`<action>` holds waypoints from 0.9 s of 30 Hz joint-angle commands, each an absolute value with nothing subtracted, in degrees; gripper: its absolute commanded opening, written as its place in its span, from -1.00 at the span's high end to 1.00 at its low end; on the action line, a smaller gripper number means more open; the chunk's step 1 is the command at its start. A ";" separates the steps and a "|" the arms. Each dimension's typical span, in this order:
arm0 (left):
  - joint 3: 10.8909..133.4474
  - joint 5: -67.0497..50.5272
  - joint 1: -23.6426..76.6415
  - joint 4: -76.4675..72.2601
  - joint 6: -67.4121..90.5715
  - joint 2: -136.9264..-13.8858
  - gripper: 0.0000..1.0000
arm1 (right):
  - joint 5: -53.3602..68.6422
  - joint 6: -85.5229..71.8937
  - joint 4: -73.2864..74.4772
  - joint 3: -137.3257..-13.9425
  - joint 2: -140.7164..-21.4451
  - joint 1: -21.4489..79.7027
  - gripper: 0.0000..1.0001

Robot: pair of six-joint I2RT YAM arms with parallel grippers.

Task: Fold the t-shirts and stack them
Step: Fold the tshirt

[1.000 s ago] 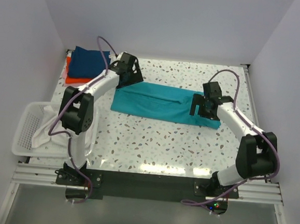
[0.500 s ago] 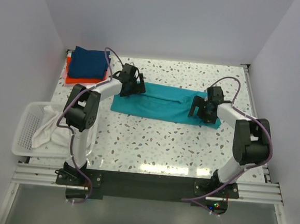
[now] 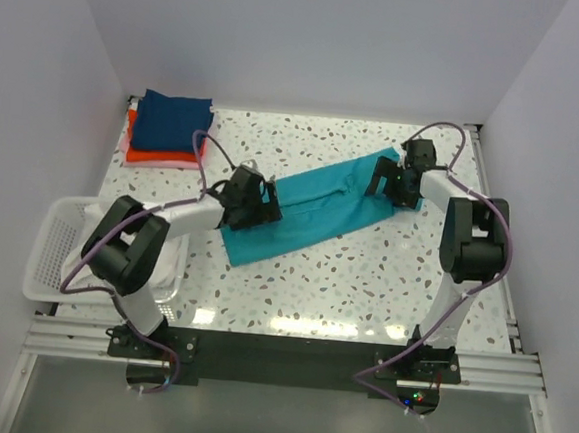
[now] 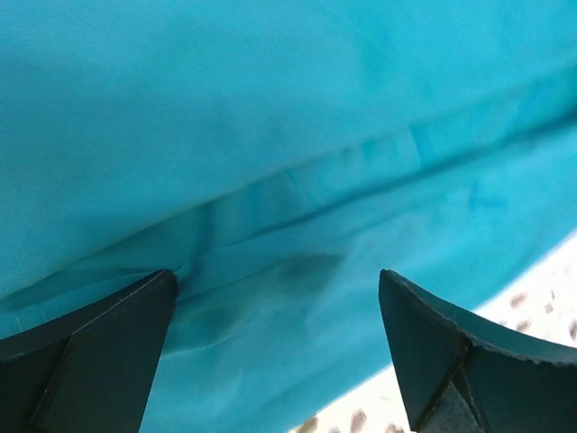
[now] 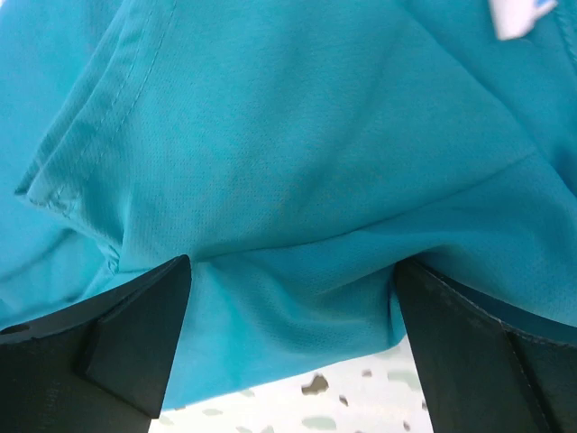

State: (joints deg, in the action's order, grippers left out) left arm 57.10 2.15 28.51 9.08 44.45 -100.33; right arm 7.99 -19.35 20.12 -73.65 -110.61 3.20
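We see the teal cloth t-shirt (image 3: pixel 310 210) stretched slantwise across the speckled white table (image 3: pixel 365 283). The left gripper (image 4: pixel 278 280) sits at its near-left end and the right gripper (image 5: pixel 293 266) at its far-right end, both spread wide against the fabric. A folded navy and orange-red t-shirt stack (image 3: pixel 171 127) lies far left, and a white slatted plastic basket (image 3: pixel 52 233) near left.

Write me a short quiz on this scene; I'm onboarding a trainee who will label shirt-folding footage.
1. True or false: the teal t-shirt lies inside the white basket.
2. Which colour tops the folded stack at the far left corner? A pink, B navy blue, C orange-red.
3. Fill in: the left end effector and right end effector both stand ___ on the teal cloth.
Key: 1 false, it lies slantwise on the table; 2 B; 3 open.
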 commanded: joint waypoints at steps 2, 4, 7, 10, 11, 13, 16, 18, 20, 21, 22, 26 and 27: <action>45.55 -1.31 38.20 9.68 58.93 -94.24 -1.00 | 13.35 -16.44 21.53 -80.93 -117.31 2.99 -0.98; 40.20 -2.63 41.38 6.44 63.87 -92.21 -1.00 | 15.20 -16.00 21.80 -85.40 -119.96 2.99 -0.98; 37.10 -3.52 47.53 2.21 70.91 -88.78 -1.00 | 18.10 -15.82 22.41 -92.42 -125.76 3.69 -0.98; 41.28 -0.63 53.86 0.79 72.60 -88.33 -1.00 | 18.72 -15.38 27.57 -101.64 -132.35 5.62 -0.98; 43.05 -0.18 55.97 0.88 71.73 -88.85 -1.00 | 18.89 -15.29 28.29 -103.95 -133.93 7.28 -0.98; 48.92 1.75 57.30 1.66 70.23 -90.26 -1.00 | 18.72 -14.42 29.53 -110.35 -137.45 9.13 -0.98; 55.43 2.11 58.44 3.94 66.72 -93.07 -1.00 | 19.16 -15.11 29.79 -116.87 -140.87 12.03 -0.98; 57.47 3.68 58.89 5.00 66.01 -93.95 -1.00 | 19.51 -15.64 29.18 -119.17 -142.03 13.53 -0.98; 59.15 4.48 58.97 5.27 64.60 -93.43 -1.00 | 19.69 -16.70 27.43 -120.32 -142.56 14.06 -0.97; 59.85 5.79 58.97 5.88 64.34 -93.25 -1.00 | 19.69 -17.31 26.73 -120.41 -142.47 14.15 -0.98; 61.42 6.58 58.97 7.37 63.20 -92.82 -1.00 | 20.12 -18.53 25.76 -120.50 -142.30 14.15 -0.98; 63.63 8.34 58.98 10.45 61.18 -90.63 -1.00 | 21.35 -19.42 27.67 -124.18 -140.98 14.24 -0.98; 63.89 9.65 58.97 11.68 61.00 -89.92 -1.00 | 22.05 -19.42 28.38 -125.15 -140.28 14.24 -0.98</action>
State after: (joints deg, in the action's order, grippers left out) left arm 61.25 5.21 58.65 7.64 64.20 -93.60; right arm 19.49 -17.58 25.65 -120.84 -141.27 15.35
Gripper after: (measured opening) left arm 0.997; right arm 0.986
